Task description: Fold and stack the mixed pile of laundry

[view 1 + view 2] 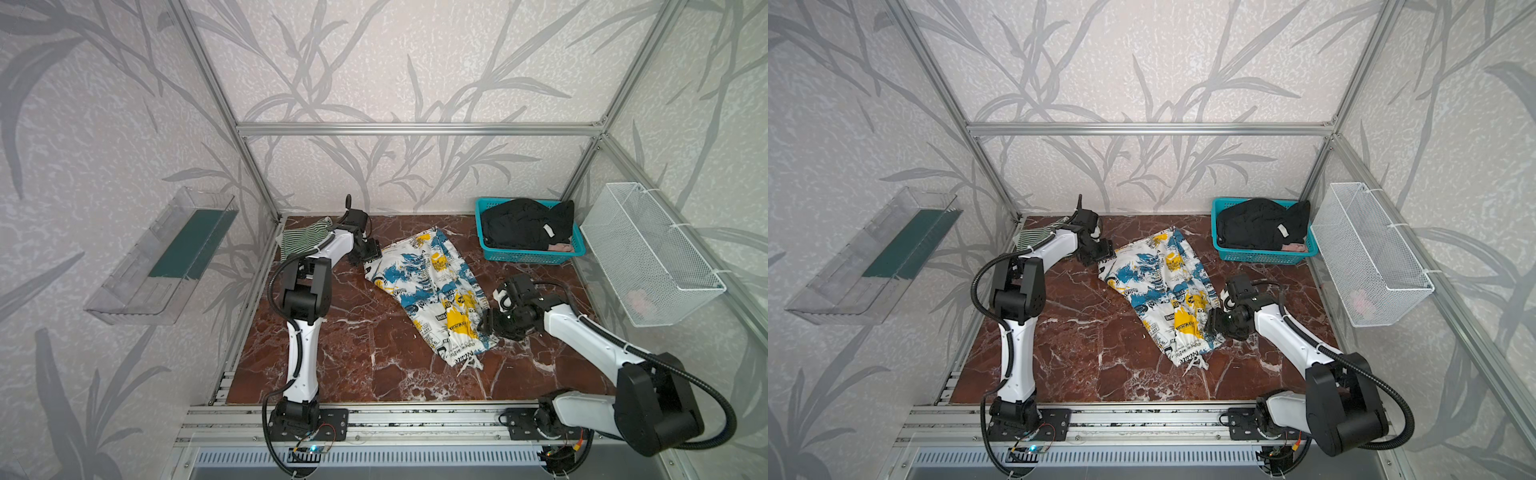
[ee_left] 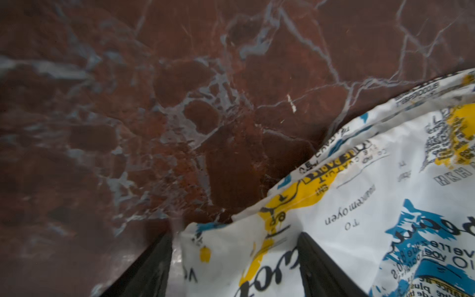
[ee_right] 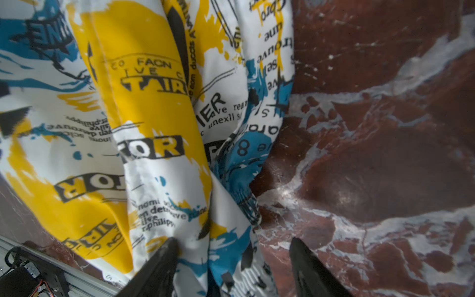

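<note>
Fabric of printed garment [image 1: 432, 286] looks thin, light and limp in both top views. I expect it to slide and bunch on the polished desk [image 1: 353, 353] and not hold shape. It lies diagonally mid-desk, with its far corner at left gripper [image 1: 370, 251] and its near end just beside right gripper [image 1: 486, 324]. Striped garment [image 1: 303, 239] sits at the far-left corner. Black garment [image 1: 519, 226] and small pinkish piece [image 1: 561, 247] are in teal basket [image 1: 528, 255].

Left wrist: jaws are spread wide and straddle the garment corner [image 2: 359, 205], with nothing pinched.

Right wrist: jaws are also wide, with one finger [image 3: 164, 257] over the cloth edge and the other over bare desk, so no hold. Gathered elastic edge [image 3: 244, 200] lies just ahead. Hems and that elastic look like the best pinch points.
</note>
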